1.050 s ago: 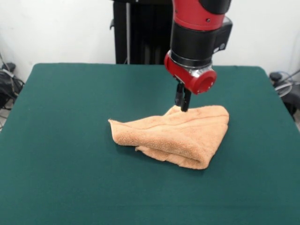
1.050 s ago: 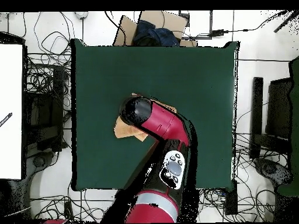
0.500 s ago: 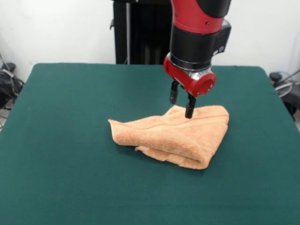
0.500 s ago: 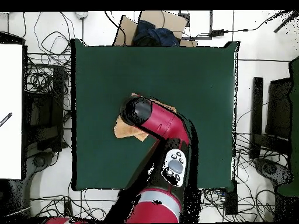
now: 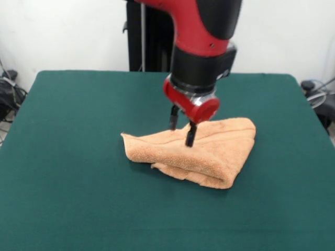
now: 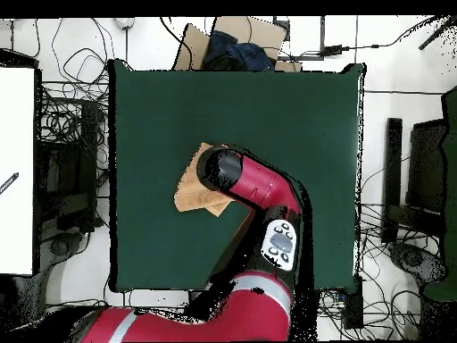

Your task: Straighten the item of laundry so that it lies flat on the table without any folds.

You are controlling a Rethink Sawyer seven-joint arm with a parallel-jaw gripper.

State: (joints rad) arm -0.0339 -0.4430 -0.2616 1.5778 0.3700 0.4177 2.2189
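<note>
Front and overhead views share the table [image 5: 78,209].

You see the folded orange-tan terry-cloth towel [image 5: 196,151] lying on the large green felt-covered table [image 5: 78,172], a little right of centre in the front view. The black two-fingered gripper [image 5: 182,127] hangs over the towel's upper middle, fingers apart. Overhead, the towel [image 6: 190,189] sits left of centre, partly under the arm.
</note>
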